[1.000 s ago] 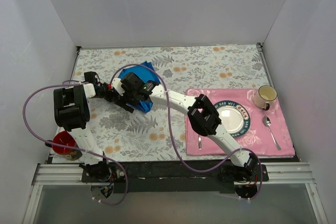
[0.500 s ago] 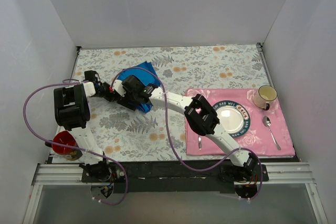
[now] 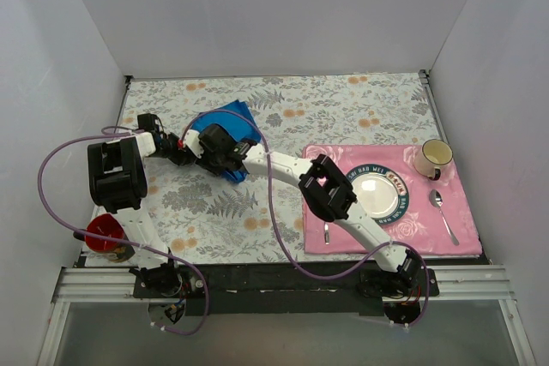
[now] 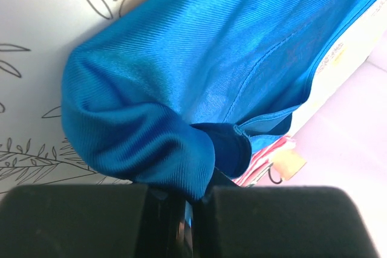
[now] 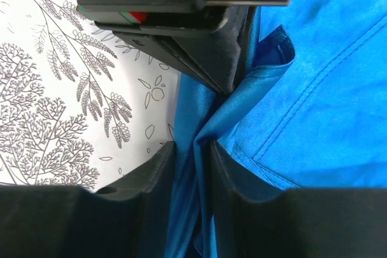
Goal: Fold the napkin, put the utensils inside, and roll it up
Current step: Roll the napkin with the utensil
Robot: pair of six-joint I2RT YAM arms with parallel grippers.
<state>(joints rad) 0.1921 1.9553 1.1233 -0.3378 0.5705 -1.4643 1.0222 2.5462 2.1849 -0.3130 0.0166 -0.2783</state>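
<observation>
Blue napkin [image 3: 233, 115] lies bunched at the upper left of the worktop [image 3: 343, 109]. The left gripper [image 4: 188, 206] has its jaws pinched tight on one fold. The right gripper [image 5: 193, 149], spread wide a second ago, has closed its jaws onto the neighbouring fold, so spreading the cloth flat looks next.

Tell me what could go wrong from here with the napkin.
1. The right fingers pinch only a thin fold of the napkin; it may slip out when pulled.
2. The left fingers grip the same bunched spot, very close by, so the two could knock together.
3. The cloth is crumpled, so any fold may come out crooked.
</observation>
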